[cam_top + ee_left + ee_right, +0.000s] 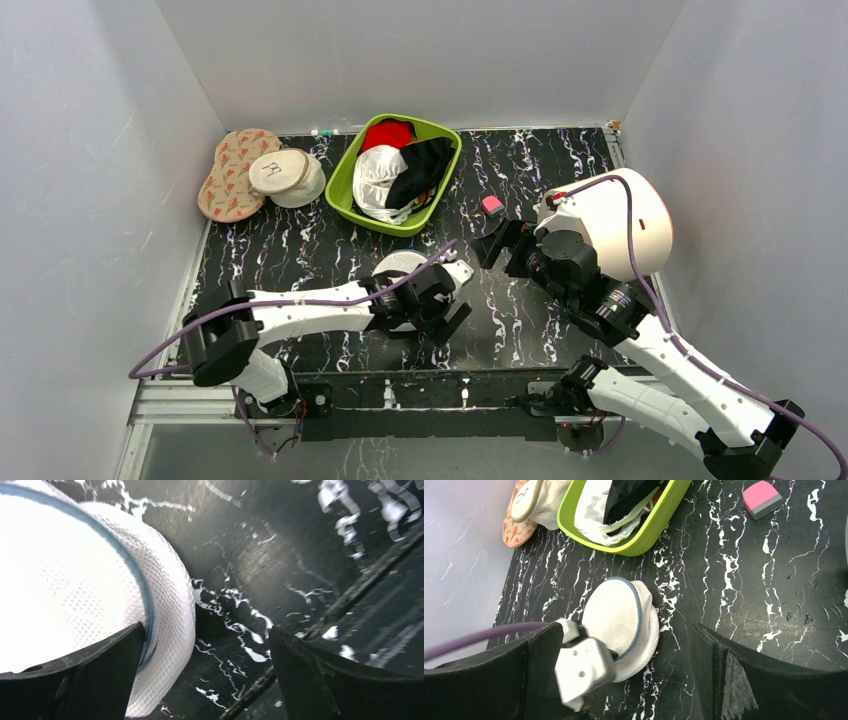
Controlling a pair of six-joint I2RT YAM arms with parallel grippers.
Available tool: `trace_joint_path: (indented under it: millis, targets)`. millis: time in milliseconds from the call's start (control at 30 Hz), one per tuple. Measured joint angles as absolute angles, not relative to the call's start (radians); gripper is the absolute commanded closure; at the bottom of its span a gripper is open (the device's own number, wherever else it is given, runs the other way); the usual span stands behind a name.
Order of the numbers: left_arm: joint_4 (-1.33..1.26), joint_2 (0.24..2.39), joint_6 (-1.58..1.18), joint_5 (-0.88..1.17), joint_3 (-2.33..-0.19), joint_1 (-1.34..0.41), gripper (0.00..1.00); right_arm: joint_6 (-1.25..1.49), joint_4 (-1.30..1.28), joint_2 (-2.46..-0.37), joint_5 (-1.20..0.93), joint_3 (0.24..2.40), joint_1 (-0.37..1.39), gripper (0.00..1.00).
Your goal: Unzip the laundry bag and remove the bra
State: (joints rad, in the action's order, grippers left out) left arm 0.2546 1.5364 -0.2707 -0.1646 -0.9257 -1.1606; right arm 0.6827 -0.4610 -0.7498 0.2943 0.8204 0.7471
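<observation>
Laundry bag (398,266): lies on the black marbled counter (300,250), at the centre of the overhead view. It is well apart from the green basket (352,172) at upper centre. The grey zipper line round its rim reads as a thin unbroken line along the stretch that shows. Its contents cannot be made out through the mesh.

Left claw (206,630): open, jaws spread wide, holding nothing. In the left wrist view the bag fills the left half of the frame. The lower-left finger (90,680) overlaps the zipper rim; whether it touches cannot be told. The other finger stands over bare counter at lower right. In the overhead view this claw sits just below and right of the bag, partly covering it.

Right claw (625,627): open, jaws spread wide, holding nothing. In the overhead view it is to the right of the bag and apart from it. In the right wrist view the bag lies between the two fingers, with the left arm's white wrist housing (584,667) at the bag's lower left edge.

Other items:
- The basket holds a red garment (388,132), a black garment (425,165) and a white glossy garment (375,175).
- Pink block (492,204): on the counter, right of the basket.
- Large white cylinder (625,215): at the right edge of the counter.
- Cream round cap (277,170) with a black mark: upper left, resting on a patterned pad (225,185).
</observation>
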Motion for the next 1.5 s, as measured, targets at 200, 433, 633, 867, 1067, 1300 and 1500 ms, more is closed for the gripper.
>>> trace_joint_path:
  millis: [200, 433, 633, 867, 1067, 1300, 1500]
  targets:
    - [0.271, 1.443, -0.264, -0.144, -0.995, -1.161, 0.04, 0.682, -0.461, -0.749, 0.301, 0.820, 0.747, 0.05]
    - [0.273, 1.445, -0.274, -0.148, -1.003, -1.148, 0.02, 0.682, -0.463, -0.745, 0.308, 0.821, 0.747, 0.05]
    - [0.243, 1.536, -0.291, -0.150, -1.012, -1.068, 0.06, 0.682, -0.472, -0.741, 0.315, 0.821, 0.747, 0.05]
    - [0.240, 1.718, -0.306, -0.265, -1.012, -1.042, 0.22, 0.682, -0.479, -0.741, 0.315, 0.823, 0.747, 0.05]
    - [0.263, 1.664, -0.379, -0.391, -0.933, -0.952, 0.21, 0.682, -0.496, -0.741, 0.316, 0.823, 0.747, 0.05]
    - [0.328, 1.496, -0.432, -0.467, -0.785, -0.602, 0.02, 0.682, -0.498, -0.741, 0.316, 0.823, 0.747, 0.05]
    - [0.351, 1.327, -0.455, -0.467, -0.721, -0.303, 0.02, 0.680, -0.498, -0.739, 0.316, 0.823, 0.747, 0.05]
